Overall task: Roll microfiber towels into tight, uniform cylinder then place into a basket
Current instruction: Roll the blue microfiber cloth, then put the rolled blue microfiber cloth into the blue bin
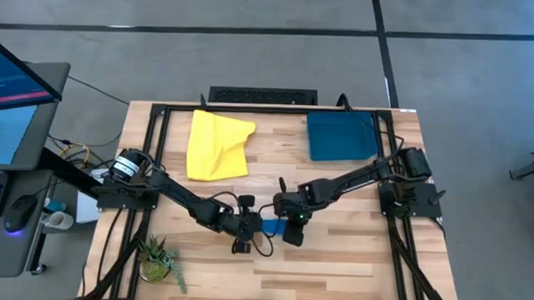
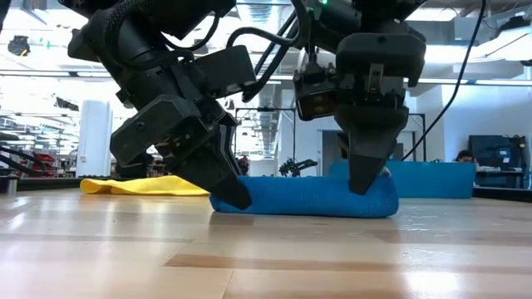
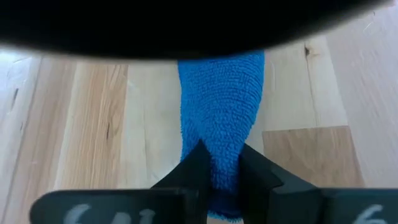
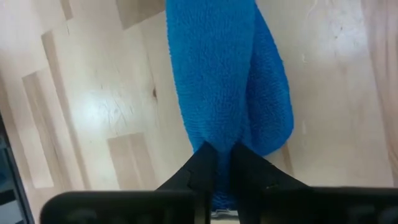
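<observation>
At counter centre, the rolled blue towel [image 2: 307, 197] lies flat on the wood. Left gripper [image 2: 226, 189] fingers pinch one end of the roll; right gripper [image 2: 368, 174] fingers pinch the other end. Farther back, the yellow towel [image 1: 216, 145] lies crumpled beside the teal basket [image 1: 340, 136].

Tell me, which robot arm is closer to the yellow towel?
Left. The left gripper pinches one end of the rolled blue towel, on the yellow towel's side. The right gripper pinches the other end, farther off.
</observation>
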Robot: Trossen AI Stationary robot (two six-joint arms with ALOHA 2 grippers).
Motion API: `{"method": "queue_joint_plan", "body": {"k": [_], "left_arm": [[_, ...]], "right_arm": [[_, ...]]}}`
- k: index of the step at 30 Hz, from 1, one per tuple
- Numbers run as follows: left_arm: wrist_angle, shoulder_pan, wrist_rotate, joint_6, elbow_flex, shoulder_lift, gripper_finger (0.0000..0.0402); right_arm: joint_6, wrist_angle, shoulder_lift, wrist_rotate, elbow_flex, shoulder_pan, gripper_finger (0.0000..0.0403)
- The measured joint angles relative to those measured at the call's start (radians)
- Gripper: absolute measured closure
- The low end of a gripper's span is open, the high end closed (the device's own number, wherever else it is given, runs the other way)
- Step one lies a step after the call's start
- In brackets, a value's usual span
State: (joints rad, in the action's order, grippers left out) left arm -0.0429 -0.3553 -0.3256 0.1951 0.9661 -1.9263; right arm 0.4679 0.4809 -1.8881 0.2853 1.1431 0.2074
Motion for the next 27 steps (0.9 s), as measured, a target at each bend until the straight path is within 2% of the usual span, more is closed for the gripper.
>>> {"method": "queue_joint_plan", "body": {"k": [9, 16, 19, 23, 27], "left_arm": [[-0.003, 0.0, -0.002, -0.011, 0.0, 0.0, 0.0369], [-0.004, 0.001, -0.005, -0.01, 0.0, 0.0, 0.0367], [-0.005, 0.001, -0.005, -0.01, 0.0, 0.0, 0.0369], [-0.005, 0.001, -0.005, -0.006, 0.0, 0.0, 0.0365], [-0.005, 0.001, -0.005, -0.005, 0.0, 0.0, 0.0367]], "right_arm": [[-0.006, 0.02, 0.011, -0.042, 0.0, -0.004, 0.0283], [-0.069, 0.129, 0.09, -0.082, 0.0, 0.015, 0.0285], [-0.078, 0.152, 0.16, -0.163, 0.0, 0.046, 0.0288], [-0.076, 0.147, 0.241, -0.329, -0.013, 0.124, 0.0289], [-0.064, 0.053, 0.255, -0.505, -0.027, 0.22, 0.0289]]}}
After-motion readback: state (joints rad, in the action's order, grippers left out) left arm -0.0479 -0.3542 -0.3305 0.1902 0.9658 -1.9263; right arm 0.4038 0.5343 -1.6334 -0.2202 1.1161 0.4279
